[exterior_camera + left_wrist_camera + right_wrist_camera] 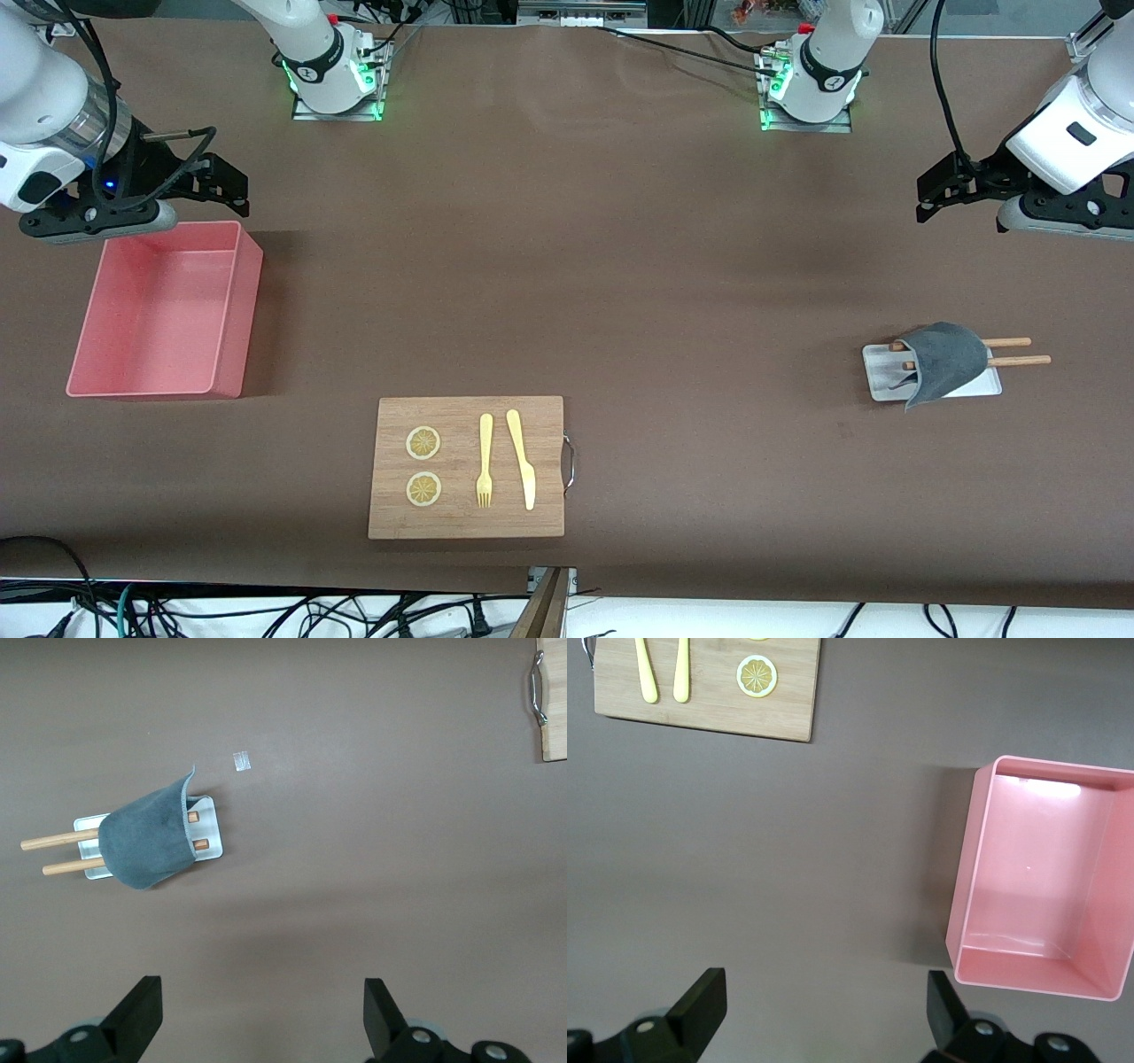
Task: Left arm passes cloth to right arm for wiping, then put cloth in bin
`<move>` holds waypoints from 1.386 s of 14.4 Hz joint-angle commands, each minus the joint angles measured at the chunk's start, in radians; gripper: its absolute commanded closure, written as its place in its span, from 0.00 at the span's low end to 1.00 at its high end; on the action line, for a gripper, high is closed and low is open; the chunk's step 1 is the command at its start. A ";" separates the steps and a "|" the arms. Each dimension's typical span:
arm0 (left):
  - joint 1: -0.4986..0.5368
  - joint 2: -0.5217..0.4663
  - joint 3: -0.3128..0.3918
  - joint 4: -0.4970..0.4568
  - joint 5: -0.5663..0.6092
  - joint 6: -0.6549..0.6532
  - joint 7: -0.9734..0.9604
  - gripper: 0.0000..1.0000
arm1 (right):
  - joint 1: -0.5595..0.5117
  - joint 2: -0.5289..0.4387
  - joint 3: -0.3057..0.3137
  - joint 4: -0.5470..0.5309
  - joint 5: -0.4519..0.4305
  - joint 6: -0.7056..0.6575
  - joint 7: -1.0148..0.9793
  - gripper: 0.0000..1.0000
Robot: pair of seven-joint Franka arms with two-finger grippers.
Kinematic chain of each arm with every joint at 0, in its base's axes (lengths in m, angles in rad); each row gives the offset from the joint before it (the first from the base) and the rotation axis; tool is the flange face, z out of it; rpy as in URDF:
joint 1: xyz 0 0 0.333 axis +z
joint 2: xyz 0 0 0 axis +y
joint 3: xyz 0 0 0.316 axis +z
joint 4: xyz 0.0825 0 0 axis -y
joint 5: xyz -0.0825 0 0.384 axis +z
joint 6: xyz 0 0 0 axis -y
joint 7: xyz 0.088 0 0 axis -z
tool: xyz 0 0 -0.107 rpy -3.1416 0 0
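Here the cloth (944, 361) drapes a white tray (879, 376), well apart from both raised, wide-open tools.

The left end effector (926, 197) is held up in the air at the left arm's end of the table, its fingers wide apart. The right end effector (232, 188) is held up at the right arm's end, fingers wide apart too. Nothing is held.

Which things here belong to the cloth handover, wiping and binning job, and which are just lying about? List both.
Job: cloth, draped over the tray; bin; left gripper and right gripper, both open and waiting.

Lying about: white tray, two wooden sticks, wooden board, fork, knife, lemon slices.
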 commanded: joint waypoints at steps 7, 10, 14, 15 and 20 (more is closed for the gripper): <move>0.004 0.071 0.005 0.028 -0.004 -0.003 0.016 0.00 | -0.005 0.000 -0.001 0.014 0.011 -0.009 -0.020 0.00; -0.003 0.076 0.003 0.028 -0.004 -0.002 0.014 0.00 | -0.005 0.000 -0.001 0.014 0.011 -0.011 -0.020 0.00; -0.002 0.074 0.003 0.028 -0.006 -0.003 0.014 0.00 | -0.005 0.000 -0.001 0.014 0.011 -0.009 -0.020 0.00; -0.002 0.074 0.003 0.026 -0.004 -0.003 0.014 0.00 | -0.005 0.000 -0.001 0.014 0.011 -0.009 -0.020 0.00; 0.006 0.125 0.011 0.029 -0.003 -0.003 0.023 0.00 | -0.005 -0.002 -0.001 0.014 0.011 -0.008 -0.020 0.00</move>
